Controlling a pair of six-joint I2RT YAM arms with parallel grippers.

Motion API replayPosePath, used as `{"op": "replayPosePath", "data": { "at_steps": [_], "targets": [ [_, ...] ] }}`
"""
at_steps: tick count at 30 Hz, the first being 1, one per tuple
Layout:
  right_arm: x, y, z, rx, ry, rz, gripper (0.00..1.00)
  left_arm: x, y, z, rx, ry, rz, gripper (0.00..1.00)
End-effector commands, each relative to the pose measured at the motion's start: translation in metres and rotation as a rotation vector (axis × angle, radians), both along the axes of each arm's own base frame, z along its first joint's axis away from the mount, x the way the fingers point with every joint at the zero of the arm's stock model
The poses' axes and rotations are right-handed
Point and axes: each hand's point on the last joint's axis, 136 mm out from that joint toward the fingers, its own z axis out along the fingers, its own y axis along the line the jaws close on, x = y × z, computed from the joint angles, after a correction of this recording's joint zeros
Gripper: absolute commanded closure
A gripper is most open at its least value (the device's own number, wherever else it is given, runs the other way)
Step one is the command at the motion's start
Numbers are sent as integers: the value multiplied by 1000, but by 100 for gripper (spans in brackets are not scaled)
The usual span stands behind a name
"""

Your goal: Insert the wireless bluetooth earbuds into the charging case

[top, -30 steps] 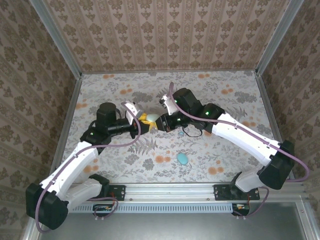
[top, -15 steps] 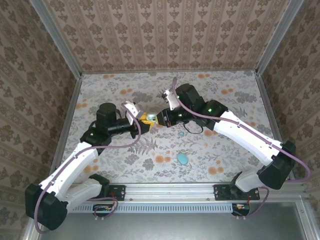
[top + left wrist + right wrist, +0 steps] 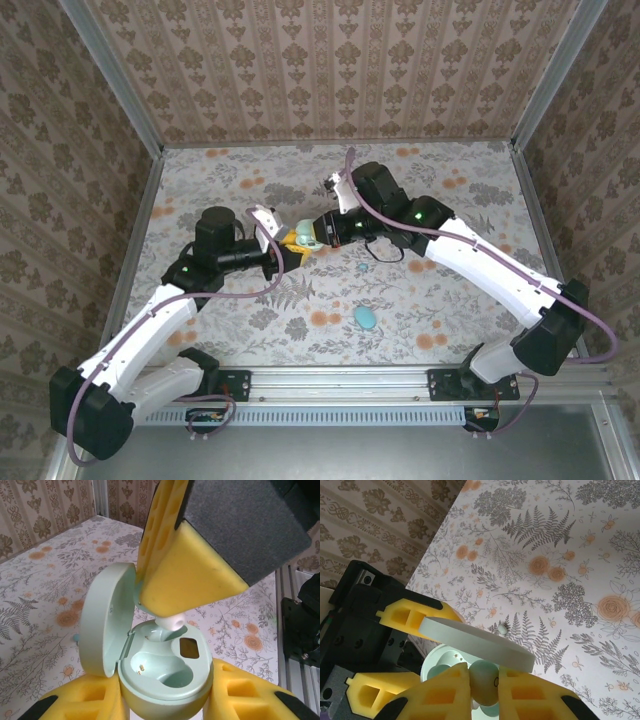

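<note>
Left claw [image 3: 286, 251] clamped on open charging case [image 3: 160, 672]; right claw [image 3: 484, 679] pinching one earbud [image 3: 170, 623] over the case's wells.

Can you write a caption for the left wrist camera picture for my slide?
Left gripper holds the open charging case while the right gripper holds an earbud at its socket.

No readable text, label, brand or number anywhere. Charging case [image 3: 167, 682] is plain pale green, no lettering. Earbud [image 3: 483, 680] has a tiny dark mark, too small to read. Desk [image 3: 450, 300] and walls [image 3: 330, 70] carry floral print only.
</note>
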Motion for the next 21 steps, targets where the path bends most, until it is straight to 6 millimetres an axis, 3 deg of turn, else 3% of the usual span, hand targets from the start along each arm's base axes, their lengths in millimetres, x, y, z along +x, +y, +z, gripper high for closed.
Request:
{"op": "replayPosePath", "data": {
  "at_steps": [1, 21],
  "targets": [
    [-3, 12, 6, 29, -5, 7, 85, -7, -5, 10, -31, -37, -48, 100],
    [-7, 28, -6, -84, -23, 20, 84, -7, -6, 12, -35, -51, -53, 100]
  ]
}}
